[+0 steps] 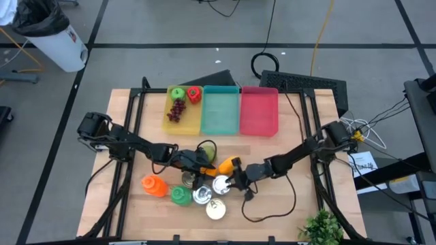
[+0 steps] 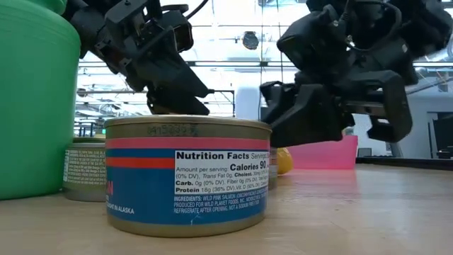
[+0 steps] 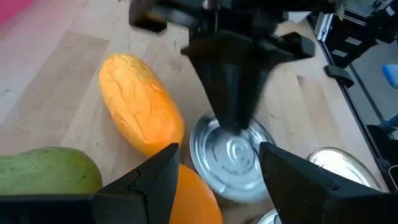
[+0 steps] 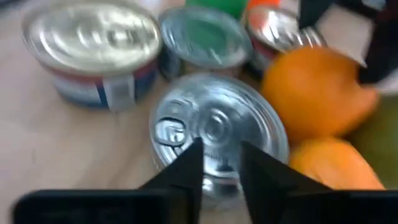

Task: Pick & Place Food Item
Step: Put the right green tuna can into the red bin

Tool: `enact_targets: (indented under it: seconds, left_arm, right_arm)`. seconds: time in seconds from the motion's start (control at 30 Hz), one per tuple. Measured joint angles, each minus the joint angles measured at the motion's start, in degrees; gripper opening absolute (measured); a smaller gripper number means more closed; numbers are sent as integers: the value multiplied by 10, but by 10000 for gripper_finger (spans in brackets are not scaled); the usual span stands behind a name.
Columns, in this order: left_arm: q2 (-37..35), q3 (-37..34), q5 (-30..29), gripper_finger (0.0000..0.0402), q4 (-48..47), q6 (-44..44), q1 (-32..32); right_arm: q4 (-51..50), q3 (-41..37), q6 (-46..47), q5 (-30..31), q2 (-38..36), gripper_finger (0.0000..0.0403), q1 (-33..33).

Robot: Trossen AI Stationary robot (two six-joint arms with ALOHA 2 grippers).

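I am lowering my right claw onto the ring-pull can standing on the table among the other tins, its fingers nearly closed over the lid, while my left claw is hovering half-open beside it.

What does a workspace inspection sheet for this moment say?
Surface: wooden table.
Job's things: yellow tray holding fruit; teal tray and pink tray; cans, orange fruit, bottles grouped in front.
Clutter: plant at table corner.
Grippers: right gripper over a can, narrow gap; left gripper open beside it.
Cables: black cable on table.
Surroundings: bin on floor.
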Motion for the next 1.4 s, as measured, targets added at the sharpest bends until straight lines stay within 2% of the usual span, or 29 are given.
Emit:
enact_targets:
  seconds: [0.13, 0.43, 0.57, 1.4]
  left_arm:
    - [0, 0, -2, 227, 3, -3, 0]
    - [0, 0, -32, 227, 7, -4, 0]
    - [0, 0, -33, 227, 26, -4, 0]
    - [0, 0, -48, 227, 40, 12, -2]
  right_arm:
    - [-121, 0, -4, 42, -54, 11, 0]
    - [-322, -2, 73, 63, -143, 2, 0]
    - [-341, -9, 94, 104, -157, 1, 0]
    - [-492, -14, 183, 93, -164, 0, 0]
